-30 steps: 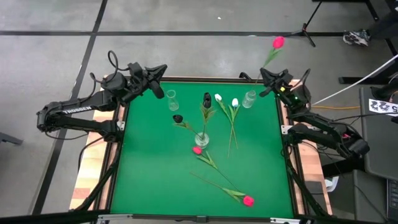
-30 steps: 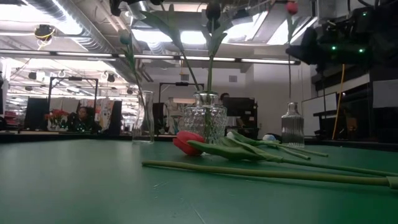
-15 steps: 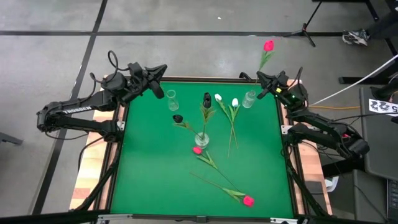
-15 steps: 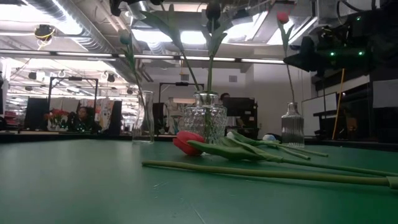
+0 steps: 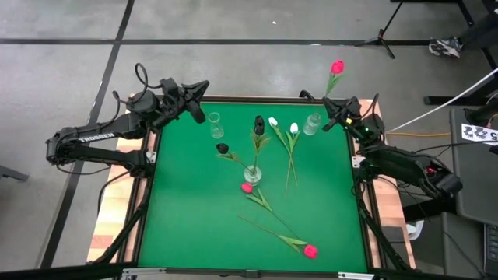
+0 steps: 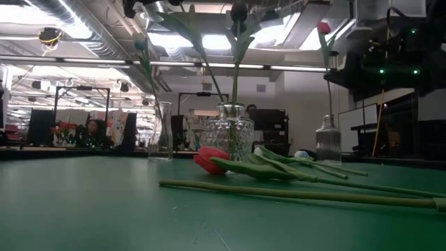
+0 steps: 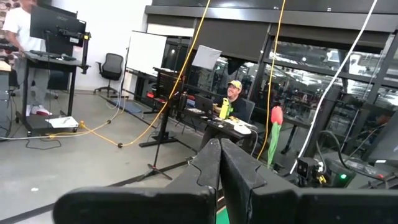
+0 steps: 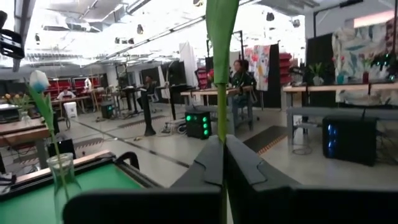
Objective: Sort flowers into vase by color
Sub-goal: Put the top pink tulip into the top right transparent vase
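Open-plan robotics lab

Bare concrete floor point(image 5: 233, 54), exposed ceiling ducts point(image 6: 90, 21) and strip lights, yellow cables point(image 7: 186, 68) hanging overhead, a whiteboard point(image 7: 146, 53), people seated at monitors point(image 7: 231, 102), and a green-topped desk point(image 5: 194, 218) flanked by two arms

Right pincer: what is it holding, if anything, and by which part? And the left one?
The right pincer grips a pink-red tulip by its green stem, bloom upward. The left pincer is shut on nothing.
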